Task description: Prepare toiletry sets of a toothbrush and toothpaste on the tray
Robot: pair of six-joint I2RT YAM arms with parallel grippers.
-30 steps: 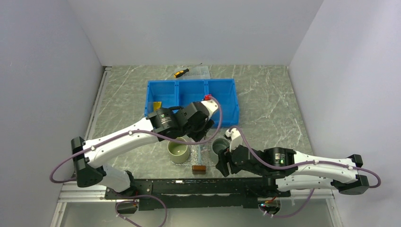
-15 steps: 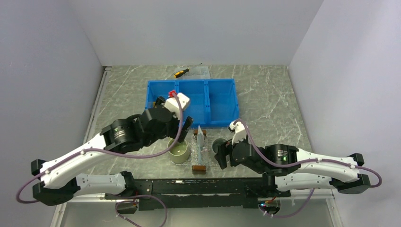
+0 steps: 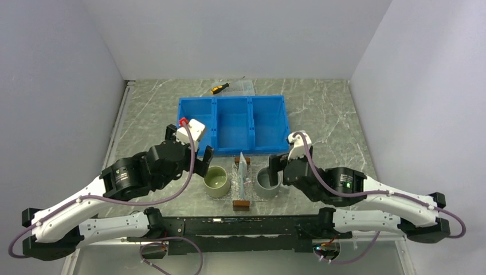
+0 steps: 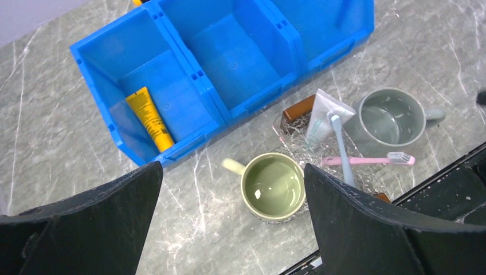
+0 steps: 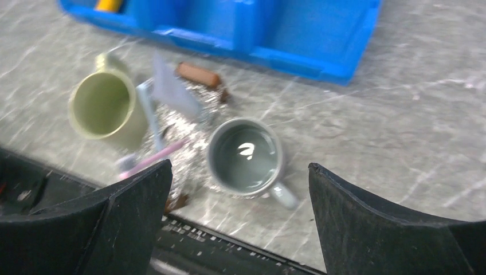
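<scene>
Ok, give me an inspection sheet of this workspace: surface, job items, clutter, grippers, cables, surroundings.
Surface: grey marbled tabletop, no damage seen.
Job's things: clear tray with wooden handles holds white toothpaste tube, pale blue toothbrush, pink toothbrush.
Clutter: green mug, grey mug, blue three-compartment bin holding yellow tube, yellow-and-black screwdriver behind it.
Grippers: left gripper and right gripper both open, empty.
Cables: purple cable along each arm, none snagged.
Surroundings: plain pale walls on three sides.

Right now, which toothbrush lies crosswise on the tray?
The pink toothbrush; the blue toothbrush runs lengthwise along the tray, one end on the toothpaste.
</scene>
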